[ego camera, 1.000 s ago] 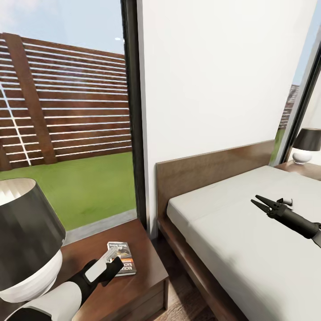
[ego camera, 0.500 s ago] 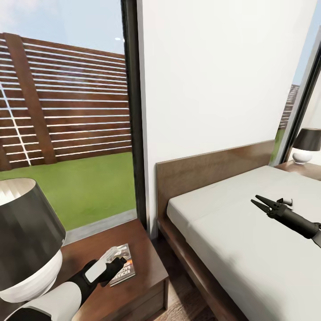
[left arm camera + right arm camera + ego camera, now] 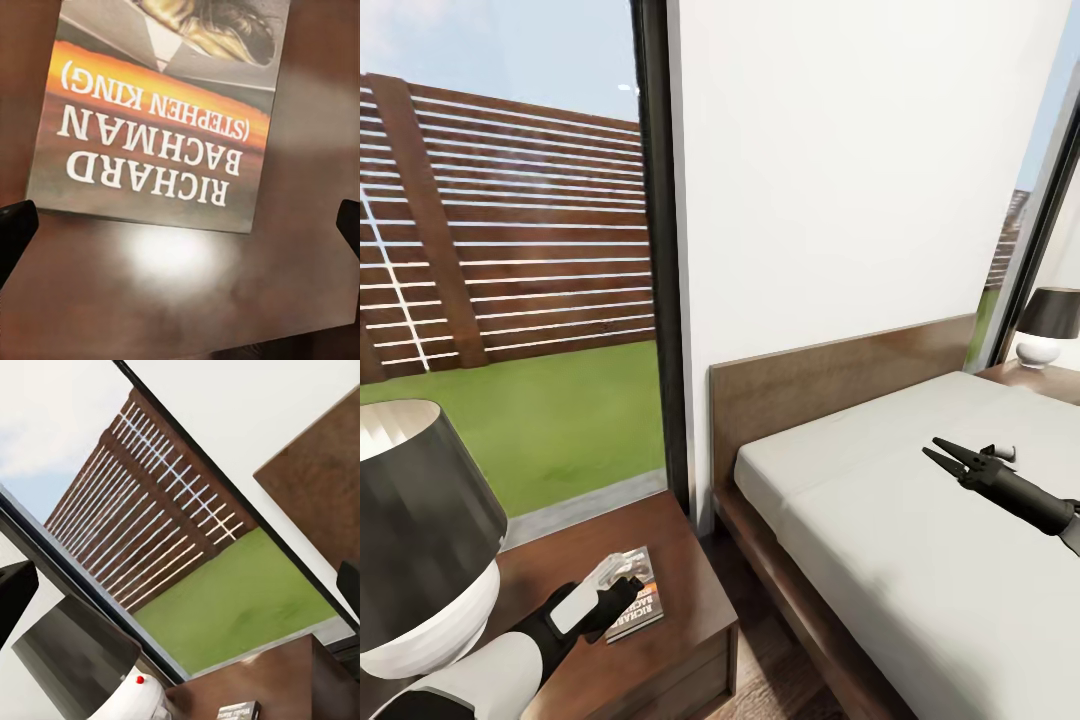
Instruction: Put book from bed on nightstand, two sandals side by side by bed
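Bedroom nightstand [image 3: 690, 560] closest, dark glossy top, beside the bed's head end. Book [image 3: 636, 596] flat on that nightstand, cover up, near its middle, so book leg of task looks done. Lamp [image 3: 420, 520] on same nightstand, on the side away from the bed, well apart from book.

Left end effector [image 3: 618, 582] low over the nightstand at the book's near edge. Spread wide per left wrist view, one dark fingertip [image 3: 15, 229] at each side, holding nothing. Book [image 3: 161, 112] just ahead of the tips, not between them. Long axis runs away from the end effector, roughly toward the window side of the nightstand. Near short edge about parallel to the line between the tips. Judgement: straight back-and-up retreat clears it w/o nudging; any fwd drift would push it.

Beyond the nightstand, bed [image 3: 920, 560] w/ off-white mattress and brown headboard. Right end effector [image 3: 932, 452] over the mattress, well apart from the nightstand, tips parted, empty. Left arm clearly the nearer one to the book.

Sandals leg not yet done; either arm free for it.

Farthest from the nightstand: second lamp [image 3: 1048, 325] across the bed, then window [image 3: 510, 250], w/ grass and slatted fence.
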You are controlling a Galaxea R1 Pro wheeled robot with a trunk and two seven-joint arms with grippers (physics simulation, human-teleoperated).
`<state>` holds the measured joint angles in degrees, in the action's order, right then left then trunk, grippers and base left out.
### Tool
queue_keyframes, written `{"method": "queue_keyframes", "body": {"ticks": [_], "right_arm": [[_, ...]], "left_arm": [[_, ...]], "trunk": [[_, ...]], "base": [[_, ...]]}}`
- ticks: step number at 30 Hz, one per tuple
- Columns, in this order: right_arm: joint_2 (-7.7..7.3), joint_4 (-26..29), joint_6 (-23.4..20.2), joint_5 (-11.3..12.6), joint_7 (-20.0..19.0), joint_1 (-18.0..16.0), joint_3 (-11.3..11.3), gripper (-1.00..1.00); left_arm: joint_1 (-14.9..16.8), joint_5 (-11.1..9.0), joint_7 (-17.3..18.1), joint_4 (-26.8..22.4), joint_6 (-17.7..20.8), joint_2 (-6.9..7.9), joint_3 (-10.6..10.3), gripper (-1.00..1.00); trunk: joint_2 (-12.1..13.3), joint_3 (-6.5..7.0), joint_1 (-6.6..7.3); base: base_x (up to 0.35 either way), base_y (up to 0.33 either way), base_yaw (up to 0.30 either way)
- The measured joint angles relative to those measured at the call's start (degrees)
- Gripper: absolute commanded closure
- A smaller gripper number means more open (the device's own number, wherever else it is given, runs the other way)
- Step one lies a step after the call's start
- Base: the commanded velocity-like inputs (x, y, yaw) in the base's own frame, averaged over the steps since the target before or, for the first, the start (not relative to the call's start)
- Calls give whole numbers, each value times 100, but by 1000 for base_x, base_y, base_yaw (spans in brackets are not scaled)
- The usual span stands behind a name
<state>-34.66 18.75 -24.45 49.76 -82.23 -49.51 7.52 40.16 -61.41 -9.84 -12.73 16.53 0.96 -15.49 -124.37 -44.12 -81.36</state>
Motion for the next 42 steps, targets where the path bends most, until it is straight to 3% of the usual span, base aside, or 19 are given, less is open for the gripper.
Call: {"method": "queue_keyframes", "body": {"ticks": [18,42], "right_arm": [[16,0,3,-9,8,0,8,-100],[32,-4,15,-42,17,0,20,-100]], "left_arm": [[0,-8,7,-2,-1,4,15,-100],[0,-12,55,-2,7,6,24,-100]], "trunk": [[0,0,0],[961,430,527]], "base": [[0,0,0],[0,0,0]]}}
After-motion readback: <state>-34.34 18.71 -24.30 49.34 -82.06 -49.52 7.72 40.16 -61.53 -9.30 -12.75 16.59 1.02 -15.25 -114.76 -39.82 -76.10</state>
